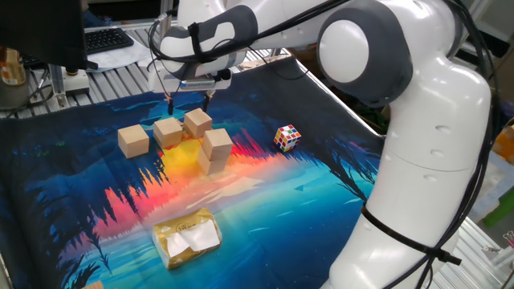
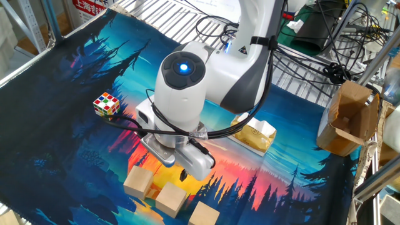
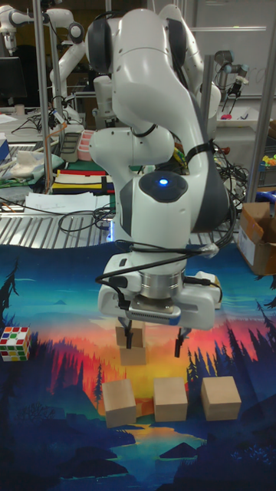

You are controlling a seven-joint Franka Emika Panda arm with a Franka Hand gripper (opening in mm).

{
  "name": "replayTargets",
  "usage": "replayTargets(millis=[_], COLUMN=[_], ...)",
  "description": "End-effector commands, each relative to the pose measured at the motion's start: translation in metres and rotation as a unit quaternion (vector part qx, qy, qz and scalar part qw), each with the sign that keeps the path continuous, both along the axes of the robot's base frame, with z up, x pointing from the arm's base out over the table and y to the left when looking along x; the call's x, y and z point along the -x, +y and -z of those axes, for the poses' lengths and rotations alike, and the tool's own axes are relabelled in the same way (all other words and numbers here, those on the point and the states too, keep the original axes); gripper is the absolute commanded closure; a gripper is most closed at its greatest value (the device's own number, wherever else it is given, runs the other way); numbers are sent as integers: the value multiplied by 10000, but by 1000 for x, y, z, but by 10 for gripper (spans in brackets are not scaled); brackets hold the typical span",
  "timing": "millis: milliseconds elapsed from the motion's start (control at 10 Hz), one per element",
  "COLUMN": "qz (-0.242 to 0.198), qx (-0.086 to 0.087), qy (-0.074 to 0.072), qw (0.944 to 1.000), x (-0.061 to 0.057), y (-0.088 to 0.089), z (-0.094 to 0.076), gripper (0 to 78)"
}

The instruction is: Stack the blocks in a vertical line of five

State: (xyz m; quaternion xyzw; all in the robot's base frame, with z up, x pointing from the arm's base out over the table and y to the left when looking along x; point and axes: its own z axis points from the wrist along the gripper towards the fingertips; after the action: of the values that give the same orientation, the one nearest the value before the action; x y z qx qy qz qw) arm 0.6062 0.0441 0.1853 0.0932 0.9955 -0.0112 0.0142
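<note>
Gripper: hanging above the block cluster, fingers apart, nothing between them; in the tall fixed view both dark fingertips seen, one in front of the stack, the other over bare mat; in the other fixed view mostly hidden under the arm's wrist, only one dark tip peeking out.

Stack: two blocks, one on the other, standing upright on the yellow-orange patch near the middle of the mat; both tiers plain in one fixed view; in the tall fixed view partly covered by a fingertip, tiers hard to separate; hidden behind the arm in the other fixed view.

Loose blocks: three on the mat, close together, toward the mat edge nearest the keyboard; in one fixed view at and, the last two touching or nearly so; in the tall fixed view a row at, set apart by narrow gaps; in the other fixed view at, the last cut by the picture's lower edge.

Puzzle cube: multicoloured, alone, well apart from the blocks, toward a side edge of the mat; also at and.

Yellowish packet: lying flat near the mat edge opposite the loose blocks; also at; in the tall fixed view hidden behind the arm.

Mat: printed with a sunset forest, covering the tabletop.
</note>
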Motion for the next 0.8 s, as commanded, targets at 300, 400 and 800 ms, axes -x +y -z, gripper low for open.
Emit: replayTargets(millis=[300, 400, 800], qz=[-17, -79, -270], qx=[27, 44, 145], qy=[60, 62, 247], qw=[10000, 9999, 9992], x=[-2, -2, -2], y=[0, 0, 0], z=[-3, -3, -3], gripper=[1, 1, 1])
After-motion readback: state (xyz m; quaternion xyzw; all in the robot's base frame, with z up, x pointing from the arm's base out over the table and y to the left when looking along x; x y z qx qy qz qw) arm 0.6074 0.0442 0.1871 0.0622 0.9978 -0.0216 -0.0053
